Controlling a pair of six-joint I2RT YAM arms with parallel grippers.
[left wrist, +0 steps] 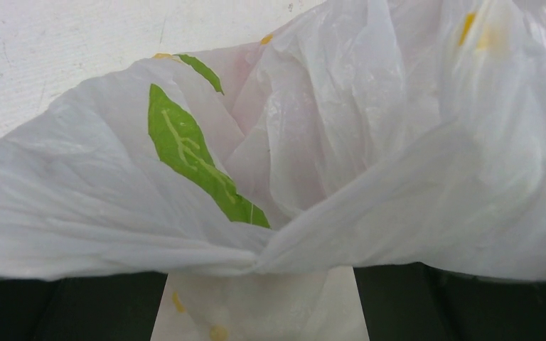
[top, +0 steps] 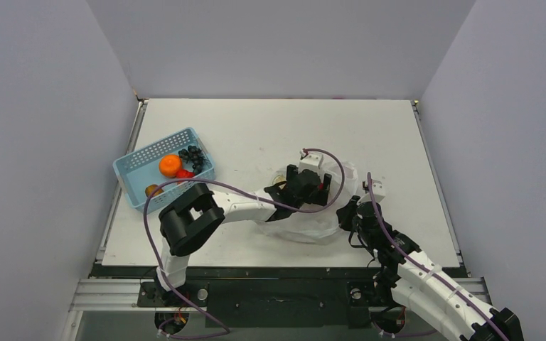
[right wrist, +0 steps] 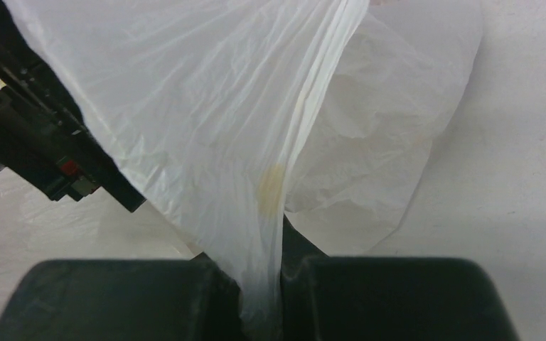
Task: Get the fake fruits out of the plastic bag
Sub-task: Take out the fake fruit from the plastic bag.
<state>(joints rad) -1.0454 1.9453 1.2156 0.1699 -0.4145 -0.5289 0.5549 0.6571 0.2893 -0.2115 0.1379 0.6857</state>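
Plastic bag crumpled on the white table, right of centre and towards the near edge, caught between the two grippers; thin white film with green leaf prints and small yellow spots; contents not readable through the folds. Fake fruits, those in sight, in the blue basket well apart from the bag on the left; orange in the middle; grape bunch just beside it on the far right; red strawberry touching the orange on the near side; yellowish-brown piece at the near corner.

Over the far-left part of the bag, left gripper, jaws partly apart; dark fingers low at either side of its wrist view, film draped over both and filling the gap, folds gathered to a point just above that gap; no telling whether any film is actually gripped.

At the right edge of the bag, right gripper, jaws almost closed on a gathered strip of film; sheet rising from between those fingers and fanning out wide; black body of the left gripper at the upper left of that view.
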